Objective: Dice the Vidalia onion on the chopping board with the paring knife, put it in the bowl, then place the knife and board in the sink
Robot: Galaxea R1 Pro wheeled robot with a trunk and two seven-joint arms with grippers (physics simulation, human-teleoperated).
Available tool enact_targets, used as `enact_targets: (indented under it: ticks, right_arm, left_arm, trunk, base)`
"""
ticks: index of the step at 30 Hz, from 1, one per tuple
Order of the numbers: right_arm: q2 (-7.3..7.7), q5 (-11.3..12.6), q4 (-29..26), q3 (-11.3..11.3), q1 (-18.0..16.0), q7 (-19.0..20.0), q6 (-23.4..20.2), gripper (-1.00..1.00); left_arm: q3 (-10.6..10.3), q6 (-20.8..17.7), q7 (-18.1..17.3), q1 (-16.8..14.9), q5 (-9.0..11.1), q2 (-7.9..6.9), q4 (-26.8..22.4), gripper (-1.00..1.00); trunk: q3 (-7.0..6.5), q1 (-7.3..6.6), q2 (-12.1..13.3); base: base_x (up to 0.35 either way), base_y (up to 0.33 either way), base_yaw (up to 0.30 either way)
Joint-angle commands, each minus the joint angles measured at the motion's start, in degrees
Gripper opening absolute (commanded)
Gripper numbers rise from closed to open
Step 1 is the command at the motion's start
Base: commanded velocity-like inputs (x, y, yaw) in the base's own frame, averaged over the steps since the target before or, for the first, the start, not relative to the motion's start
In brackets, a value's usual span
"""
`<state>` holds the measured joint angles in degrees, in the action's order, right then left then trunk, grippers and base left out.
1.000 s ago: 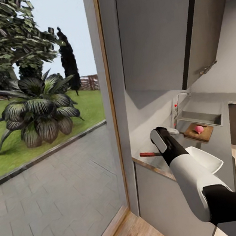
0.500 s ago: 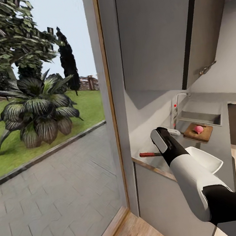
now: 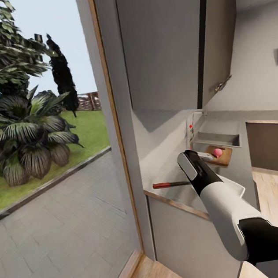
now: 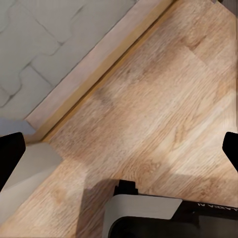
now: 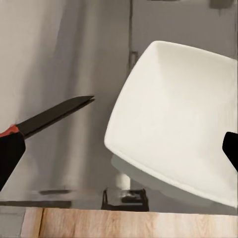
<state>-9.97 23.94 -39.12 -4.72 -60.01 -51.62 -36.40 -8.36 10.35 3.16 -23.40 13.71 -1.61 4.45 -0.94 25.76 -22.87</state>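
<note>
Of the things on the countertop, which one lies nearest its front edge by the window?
The paring knife, red-handled, alone near the window end; the bowl and chopping board sit further along.

Your right arm (image 3: 226, 215): glossy white shell | black sleeve at base, black band mid-arm | grey oval end cap | your fingers (image 5: 10, 153): plain black | left wrist housing (image 4: 148, 218): grey-white over black, faint lettering

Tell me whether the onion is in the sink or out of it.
Out. The pink onion rests on the chopping board on the countertop, beside the sink.
</note>
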Motion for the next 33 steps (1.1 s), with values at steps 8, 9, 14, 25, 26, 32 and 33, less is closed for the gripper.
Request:
enact_targets:
  ticks: [8,9,14,25,26,32,33]
  right_arm:
    - [-0.03,0.23,0.18,-0.11,-0.02,-0.32,-0.28,1.00]
    - [-0.03,0.23,0.20,-0.11,-0.02,-0.32,-0.29,1.00]
    - [-0.03,1.49,0.26,-0.11,-0.02,-0.45,-0.39,1.00]
    - [-0.03,3.77,0.26,-0.11,-0.02,-2.32,-0.42,1.00]
    - [-0.03,3.76,0.26,-0.11,-0.02,-2.33,-0.42,1.00]
    - [-0.03,4.92,0.62,-0.11,-0.02,-2.34,-0.48,1.00]
    - [-0.03,5.70,0.74,-0.11,-0.02,-2.38,-0.54,1.00]
  left_arm:
    - [-0.51,0.37,-0.06,-0.07,0.44,0.07,0.25,1.00]
    - [-0.51,0.37,-0.07,-0.07,0.42,0.08,0.24,1.00]
    - [-0.51,0.37,-0.08,-0.07,0.44,0.03,0.22,1.00]
    - [-0.51,0.37,-0.08,-0.07,0.41,0.11,0.22,1.00]
    - [-0.51,0.37,-0.08,-0.07,0.40,0.11,0.21,1.00]
    - [-0.51,0.37,-0.08,-0.07,0.36,0.11,0.23,1.00]
    - [-0.51,0.37,-0.08,-0.07,0.37,0.11,0.23,1.00]
  trunk:
    - [-0.02,0.03,-0.05]
    - [-0.02,0.03,-0.05]
    - [-0.03,0.03,-0.05]
    - [-0.03,0.03,-0.05]
    - [-0.03,0.03,-0.05]
    - [-0.03,0.03,-0.05]
    - [-0.03,0.03,-0.05]
  base:
    - [0.038,0.042,-0.043]
    - [0.140,0.155,-0.005]
    - [0.172,0.207,-0.002]
    - [0.091,0.114,0.000]
    - [0.005,0.007,0.000]
    - [0.002,0.002,0.000]
    - [0.000,0.000,0.000]
